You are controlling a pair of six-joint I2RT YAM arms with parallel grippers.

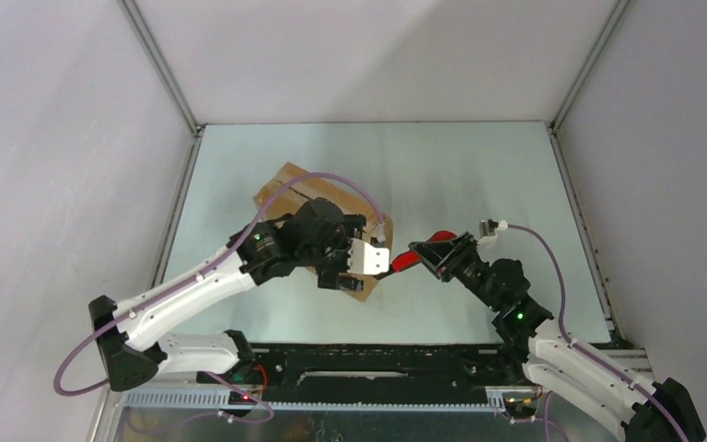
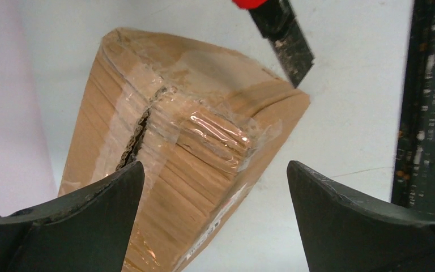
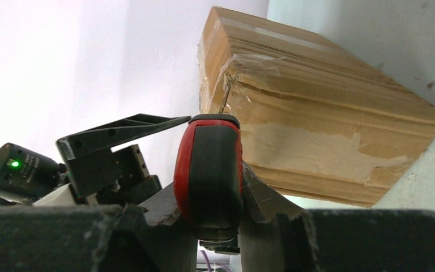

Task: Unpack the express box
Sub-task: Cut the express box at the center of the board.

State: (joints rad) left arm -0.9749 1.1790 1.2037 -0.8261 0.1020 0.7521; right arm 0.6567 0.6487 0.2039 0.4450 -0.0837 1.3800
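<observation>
Express box (image 1: 287,187) left of centre on table (image 1: 460,166); taped seam apparently part-slit, flaps not yet opened. Left gripper (image 2: 215,165) spread wide over it; right gripper (image 1: 442,253) pinching red-handled knife (image 3: 208,170) just right.

The left jaws are standing wide apart above the express box (image 2: 187,147), its taped seam gaping in a slit; a dark blade (image 2: 286,42) is hanging just by its corner.

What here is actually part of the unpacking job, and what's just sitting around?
Part of the job: the express box, its taped seam partly split; the red cutter clamped in the right gripper; the open left gripper over the box.
Just there: the table; the arms' purple cables.
</observation>
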